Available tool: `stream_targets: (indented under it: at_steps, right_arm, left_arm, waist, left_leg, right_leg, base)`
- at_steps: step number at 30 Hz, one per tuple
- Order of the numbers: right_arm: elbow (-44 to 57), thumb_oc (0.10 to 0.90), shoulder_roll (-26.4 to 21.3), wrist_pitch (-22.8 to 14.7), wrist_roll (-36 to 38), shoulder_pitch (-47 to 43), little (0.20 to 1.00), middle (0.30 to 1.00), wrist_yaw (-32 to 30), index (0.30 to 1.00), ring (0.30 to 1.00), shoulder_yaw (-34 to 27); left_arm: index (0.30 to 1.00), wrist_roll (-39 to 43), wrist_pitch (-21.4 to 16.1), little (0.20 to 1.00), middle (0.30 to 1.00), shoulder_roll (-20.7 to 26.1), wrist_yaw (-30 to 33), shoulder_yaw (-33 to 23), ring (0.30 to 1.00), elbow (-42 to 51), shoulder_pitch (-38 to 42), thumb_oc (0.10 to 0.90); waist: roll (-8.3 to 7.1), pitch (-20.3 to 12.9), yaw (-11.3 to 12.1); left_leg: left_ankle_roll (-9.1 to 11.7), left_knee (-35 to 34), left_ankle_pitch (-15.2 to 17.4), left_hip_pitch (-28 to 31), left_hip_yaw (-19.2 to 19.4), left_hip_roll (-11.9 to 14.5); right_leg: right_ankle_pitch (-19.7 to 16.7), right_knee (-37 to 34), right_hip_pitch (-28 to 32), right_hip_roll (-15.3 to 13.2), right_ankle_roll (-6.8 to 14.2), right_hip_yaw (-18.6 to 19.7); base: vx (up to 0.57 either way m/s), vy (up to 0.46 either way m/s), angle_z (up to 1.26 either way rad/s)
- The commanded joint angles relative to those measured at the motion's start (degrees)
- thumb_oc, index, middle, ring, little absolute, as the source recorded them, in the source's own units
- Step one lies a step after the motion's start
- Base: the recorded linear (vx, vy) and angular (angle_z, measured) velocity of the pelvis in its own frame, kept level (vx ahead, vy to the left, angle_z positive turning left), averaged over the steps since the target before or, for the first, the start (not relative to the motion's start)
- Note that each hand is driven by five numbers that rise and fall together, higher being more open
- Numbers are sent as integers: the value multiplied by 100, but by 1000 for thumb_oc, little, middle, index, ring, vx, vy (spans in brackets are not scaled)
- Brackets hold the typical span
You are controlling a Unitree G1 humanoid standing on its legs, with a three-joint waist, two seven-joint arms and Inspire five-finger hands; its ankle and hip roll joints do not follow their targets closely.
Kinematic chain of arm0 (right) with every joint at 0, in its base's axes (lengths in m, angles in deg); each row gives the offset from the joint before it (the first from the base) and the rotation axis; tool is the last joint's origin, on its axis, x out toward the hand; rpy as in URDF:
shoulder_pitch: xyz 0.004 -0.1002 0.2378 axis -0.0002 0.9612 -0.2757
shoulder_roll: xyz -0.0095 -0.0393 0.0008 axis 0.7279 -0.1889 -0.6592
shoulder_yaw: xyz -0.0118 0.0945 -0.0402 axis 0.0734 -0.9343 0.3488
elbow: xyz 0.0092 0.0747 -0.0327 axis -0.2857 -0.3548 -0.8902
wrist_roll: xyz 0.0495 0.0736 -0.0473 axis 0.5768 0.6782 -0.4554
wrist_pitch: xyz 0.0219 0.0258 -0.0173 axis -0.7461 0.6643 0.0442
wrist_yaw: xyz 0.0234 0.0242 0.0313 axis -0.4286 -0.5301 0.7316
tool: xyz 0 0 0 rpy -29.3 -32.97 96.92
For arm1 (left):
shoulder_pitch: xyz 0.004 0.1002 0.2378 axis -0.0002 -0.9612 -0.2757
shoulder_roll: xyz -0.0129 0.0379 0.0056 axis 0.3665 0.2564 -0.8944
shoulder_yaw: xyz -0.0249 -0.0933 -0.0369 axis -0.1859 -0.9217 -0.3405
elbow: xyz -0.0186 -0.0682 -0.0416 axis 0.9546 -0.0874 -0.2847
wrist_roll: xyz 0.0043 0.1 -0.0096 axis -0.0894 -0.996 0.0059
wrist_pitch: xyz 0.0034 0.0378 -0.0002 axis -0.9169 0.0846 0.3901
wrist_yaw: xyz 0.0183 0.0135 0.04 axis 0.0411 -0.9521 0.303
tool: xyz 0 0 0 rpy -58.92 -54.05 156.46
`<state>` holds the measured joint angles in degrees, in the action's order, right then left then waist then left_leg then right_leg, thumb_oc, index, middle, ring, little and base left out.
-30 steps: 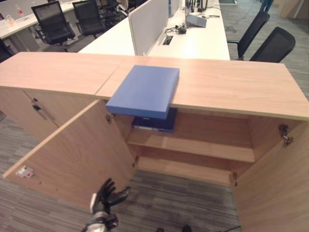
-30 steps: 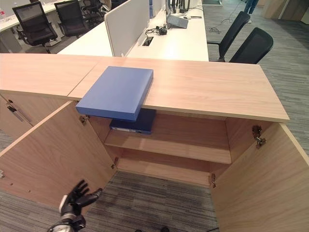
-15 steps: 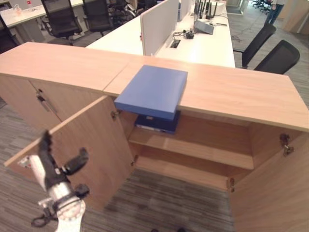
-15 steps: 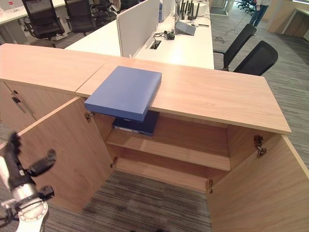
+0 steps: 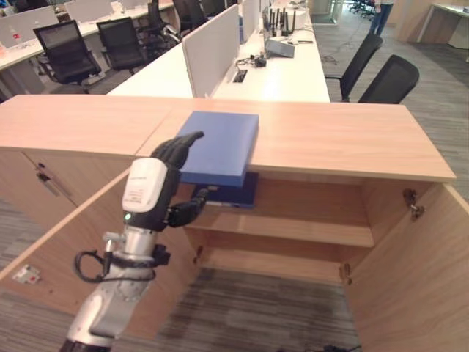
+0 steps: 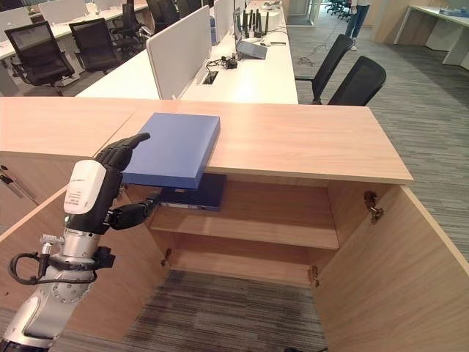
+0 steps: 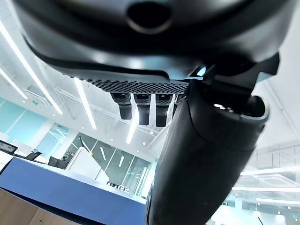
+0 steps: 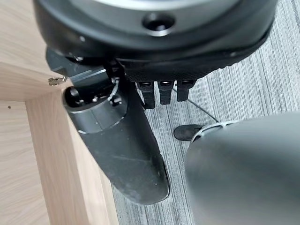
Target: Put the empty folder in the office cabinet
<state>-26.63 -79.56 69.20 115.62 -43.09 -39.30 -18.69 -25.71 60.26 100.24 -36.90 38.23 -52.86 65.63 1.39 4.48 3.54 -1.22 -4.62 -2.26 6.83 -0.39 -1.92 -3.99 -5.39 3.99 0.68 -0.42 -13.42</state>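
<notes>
Wood-grain office cabinet with both doors swung open, seen from the head cameras. Left door stands open just below and behind the left hand, which is raised in front of the cabinet with its fingers nearly straight and spread, thumb held apart beneath them, grasping nothing. Immediately past the fingertips lies the blue folder, flat on the cabinet's worktop with its near edge overhanging the opening; whether the fingertips touch it cannot be told. Under that overhang, beyond the thumb, a darker blue folder already rests on the upper shelf. Farther right, the rest of that shelf is bare and the right door hangs open. Right hand, in its own wrist view, hangs low beside a wood panel over the carpet, fingers relaxed and empty. Judged progress: access is prepared, but the folder is neither grasped nor lifted; taking hold, lowering it and sliding it onto a shelf all remain.
</notes>
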Motion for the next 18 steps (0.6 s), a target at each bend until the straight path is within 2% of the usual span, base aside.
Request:
stream_targets:
  at_steps: [1,18]
  right_arm:
    - [-236,800,171,-35,-273,-114,900,900,122,900,900,76]
    - [-109,800,44,61,-577,49,900,900,240,900,900,133]
  left_arm:
    - [900,-133,-145,900,900,428,66,-253,900,143,666,800]
    - [900,-1267,397,900,900,805,379,-502,900,-646,968,800]
  waist:
    - [-299,-314,-32]
    - [-257,-378,-148]
  left_leg:
    - [178,-38,686,-49,-75,-174]
    - [191,-38,738,17,21,-157]
  right_leg:
    - [625,39,509,-223,544,60]
    - [669,39,538,-193,537,177]
  base:
    - [0,0,0]
    - [4,-6,-5]
